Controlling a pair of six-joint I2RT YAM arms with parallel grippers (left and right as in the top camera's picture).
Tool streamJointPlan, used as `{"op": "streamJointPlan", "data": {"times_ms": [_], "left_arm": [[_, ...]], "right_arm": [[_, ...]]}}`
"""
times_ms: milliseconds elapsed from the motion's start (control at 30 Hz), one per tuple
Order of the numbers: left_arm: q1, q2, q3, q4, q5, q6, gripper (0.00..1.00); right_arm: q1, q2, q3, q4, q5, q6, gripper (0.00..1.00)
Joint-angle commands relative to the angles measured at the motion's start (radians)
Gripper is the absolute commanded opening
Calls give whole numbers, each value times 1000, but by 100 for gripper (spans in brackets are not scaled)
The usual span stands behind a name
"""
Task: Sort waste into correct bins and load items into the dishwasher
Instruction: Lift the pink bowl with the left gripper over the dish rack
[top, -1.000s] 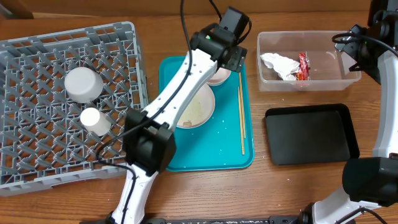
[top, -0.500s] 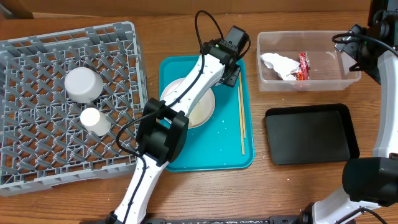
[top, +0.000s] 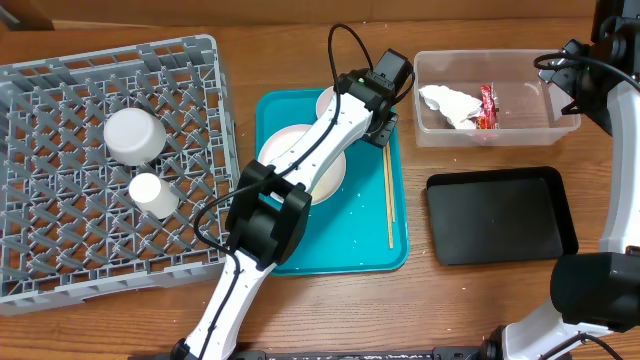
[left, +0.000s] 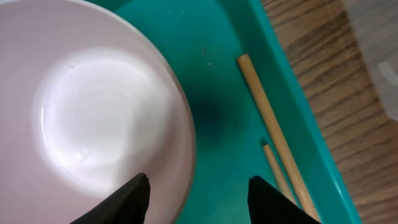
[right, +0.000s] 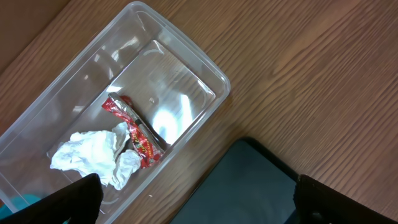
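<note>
The left claw is half open and closing over the upper right corner of the teal rectangular serving tray, with nothing gripped. The rim of a round whitish-pink bowl is seen between its fingers; whether it is touched cannot be told. A pair of thin wooden chopsticks is laid along the tray's right edge, and a round whitish-pink plate is partly hidden by the arm. The right claw is spread and likewise empty, near the clear rectangular plastic tub, in which a crumpled white paper napkin and a small red foil wrapper are lying together. A shallow black rectangular tray is set on the wooden surface beside the tub. An upturned grey-white bowl and a small white cup are held in the large square grey plastic dish rack.
</note>
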Motion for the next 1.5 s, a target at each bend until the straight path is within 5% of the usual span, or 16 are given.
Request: {"op": "streamJointPlan", "data": {"times_ms": [0, 267, 567, 900, 1133, 1267, 1467], "left_arm": [[5, 24, -2, -3, -47, 18, 47], [6, 23, -2, 3, -46, 18, 4], [5, 20, 155, -84, -24, -14, 4], [65, 19, 636, -402, 0, -190, 4], [262, 19, 884, -505, 458, -170, 4], [436, 21, 878, -518, 798, -110, 4], [685, 22, 834, -556, 1088, -47, 4]], "right_arm": [[-1, -21, 16, 3, 14, 4, 100], [-1, -21, 16, 3, 14, 4, 100], [-1, -21, 16, 3, 14, 4, 100], [-1, -21, 16, 3, 14, 4, 100], [-1, -21, 16, 3, 14, 4, 100], [-1, -21, 16, 3, 14, 4, 100], [-1, -21, 16, 3, 14, 4, 100]]}}
